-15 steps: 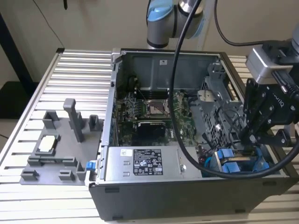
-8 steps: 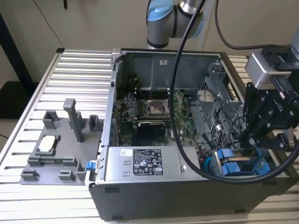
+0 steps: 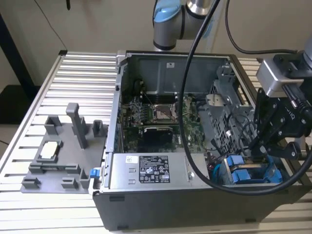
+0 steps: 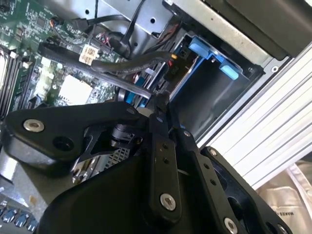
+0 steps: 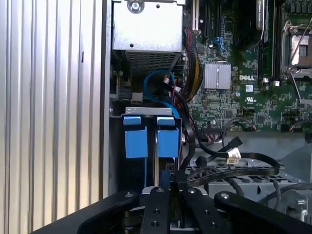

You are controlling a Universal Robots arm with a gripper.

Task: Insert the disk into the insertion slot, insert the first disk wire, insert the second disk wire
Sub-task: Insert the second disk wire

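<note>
- Black linkage of your tool (image 4: pixel 158 105) sits closest to the lens in both wrist views, its fingers drawn together to a narrow point at a black cable end; you cannot tell for sure whether they grip that connector or only touch it.
- Your tool (image 3: pixel 258 146) in the exterior view hangs over the computer case (image 3: pixel 161 204) at about 4 o'clock from the motherboard (image 3: pixel 161 122), low inside the case near its front corner.
- You can see the disk (image 3: pixel 243 173) already seated in the slot (image 3: pixel 219 175): its blue carrier tabs stand side by side at the bay's mouth, just beside the tool tip.
- Look at the first wrist view: the two blue tabs (image 5: pixel 148 136) sit inside the grey sheet-metal slot (image 5: pixel 146 111), with a blue cable (image 5: pixel 156 85) looping just past them.
- Black cables (image 5: pixel 229 168) run from the board across to the tool (image 5: pixel 168 192), one carrying a small white tag.
- Your case lies open on the ribbed aluminium counter (image 3: pixel 73 87).
- At 9 o'clock from the case, a grey plastic fixture tray (image 3: pixel 61 156) rests on the counter, well apart from the tool.
</note>
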